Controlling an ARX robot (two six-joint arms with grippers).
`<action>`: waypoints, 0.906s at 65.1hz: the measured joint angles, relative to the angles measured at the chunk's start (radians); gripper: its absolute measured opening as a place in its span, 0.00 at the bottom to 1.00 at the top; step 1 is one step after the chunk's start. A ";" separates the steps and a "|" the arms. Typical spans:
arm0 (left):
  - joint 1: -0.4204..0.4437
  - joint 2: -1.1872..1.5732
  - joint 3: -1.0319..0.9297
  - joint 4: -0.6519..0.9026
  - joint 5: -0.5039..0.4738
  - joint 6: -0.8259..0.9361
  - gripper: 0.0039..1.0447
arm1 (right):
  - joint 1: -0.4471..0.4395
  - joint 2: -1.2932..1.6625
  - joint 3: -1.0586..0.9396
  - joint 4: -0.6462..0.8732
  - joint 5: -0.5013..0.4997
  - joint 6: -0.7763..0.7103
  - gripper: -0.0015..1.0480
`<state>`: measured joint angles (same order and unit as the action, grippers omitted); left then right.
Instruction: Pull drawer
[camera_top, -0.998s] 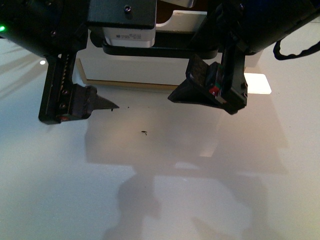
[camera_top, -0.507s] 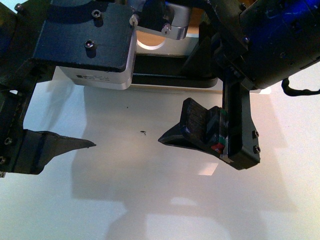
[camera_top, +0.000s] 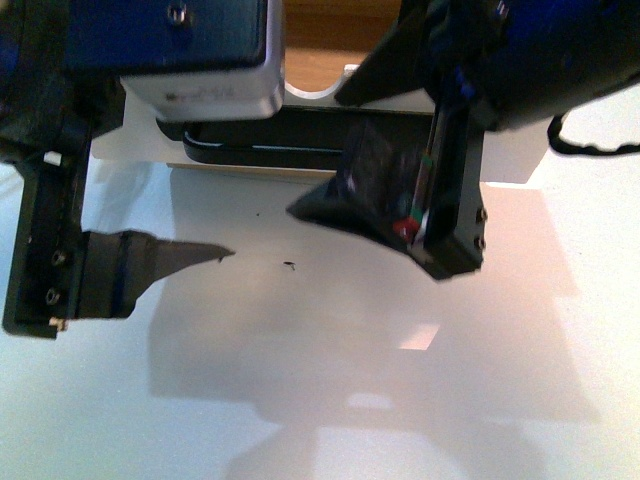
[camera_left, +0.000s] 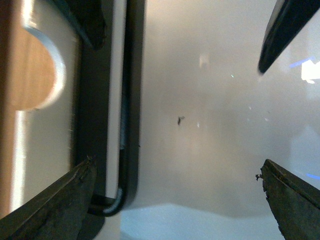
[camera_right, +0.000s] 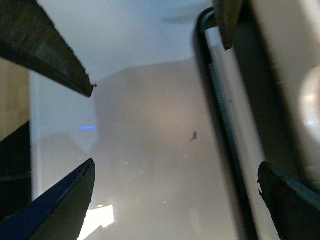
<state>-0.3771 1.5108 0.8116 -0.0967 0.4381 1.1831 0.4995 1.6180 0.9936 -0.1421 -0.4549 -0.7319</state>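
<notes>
The drawer (camera_top: 130, 150) lies at the far side of the table, its white front facing me, with a long black bar handle (camera_top: 262, 142) and a semicircular notch (camera_top: 315, 90). My left gripper (camera_top: 205, 200) is open: one finger (camera_top: 150, 265) hangs over the table and the other is hidden under its wrist body. In the left wrist view, the left gripper (camera_left: 175, 200) has one finger (camera_left: 65, 200) over the handle (camera_left: 132, 100). My right gripper (camera_top: 315, 155) is open at the handle's right part. In the right wrist view, the right gripper (camera_right: 175, 200) straddles the handle (camera_right: 215, 125).
The white table (camera_top: 300, 400) carries a small dark speck (camera_top: 289, 265) between the two grippers. A bright patch of light (camera_top: 420, 335) falls on it. Brown wood (camera_top: 320, 30) shows behind the drawer. Each wrist view shows the other arm's fingers (camera_left: 282, 30) close by.
Both grippers dipped toward me, then moved back toward the drawer front. The right gripper's finger now overlaps the handle; the left finger has risen nearer the drawer.
</notes>
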 joint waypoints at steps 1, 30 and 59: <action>-0.001 -0.004 -0.002 0.009 0.002 -0.003 0.93 | -0.002 -0.006 -0.003 0.008 0.000 0.003 0.91; 0.049 -0.198 -0.174 0.433 -0.111 -0.322 0.93 | -0.148 -0.255 -0.246 0.423 0.145 0.225 0.91; 0.315 -0.703 -0.559 0.568 -0.393 -0.805 0.93 | -0.246 -0.737 -0.652 0.625 0.633 0.560 0.91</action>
<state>-0.0624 0.8082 0.2523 0.4713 0.0456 0.3786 0.2531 0.8806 0.3420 0.4831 0.1780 -0.1715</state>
